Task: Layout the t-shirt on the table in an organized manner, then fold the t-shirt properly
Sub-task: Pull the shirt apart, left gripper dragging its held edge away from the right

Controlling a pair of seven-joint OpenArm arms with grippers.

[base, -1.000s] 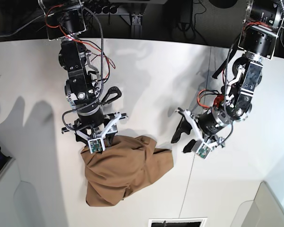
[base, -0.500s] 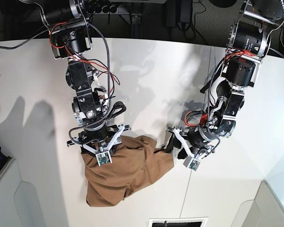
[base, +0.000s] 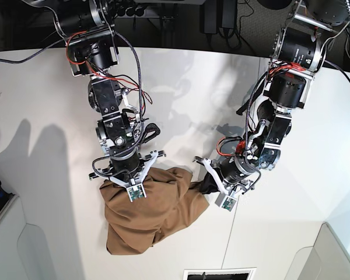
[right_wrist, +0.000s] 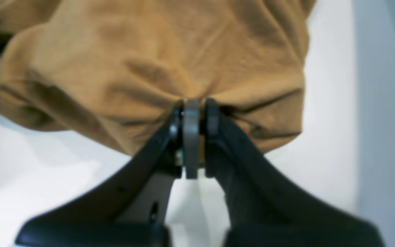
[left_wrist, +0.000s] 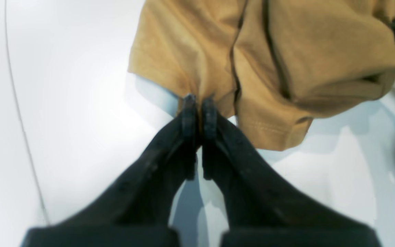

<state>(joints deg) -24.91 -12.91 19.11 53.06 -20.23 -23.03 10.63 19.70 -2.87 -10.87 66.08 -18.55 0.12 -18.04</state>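
The tan t-shirt (base: 157, 216) lies crumpled in a heap on the white table (base: 35, 116), near its front. In the left wrist view my left gripper (left_wrist: 199, 106) is shut, pinching a fold at the t-shirt's (left_wrist: 286, 51) edge just above the table (left_wrist: 63, 103). In the base view that gripper (base: 201, 184) sits at the heap's right side. In the right wrist view my right gripper (right_wrist: 197, 113) is shut on a bunched fold of the t-shirt (right_wrist: 149, 61). In the base view its fingers are hidden under the wrist at the heap's upper left.
A thin dark seam (base: 233, 233) runs across the table just right of the heap. Grey bins stand at the front left (base: 6, 239) and front right (base: 338, 251) corners. A dark slot (base: 219, 274) sits at the front edge.
The left arm came down and left from open and apart to the shirt's right edge. Both grippers have closed on the cloth. The right arm lowered a little onto the heap.
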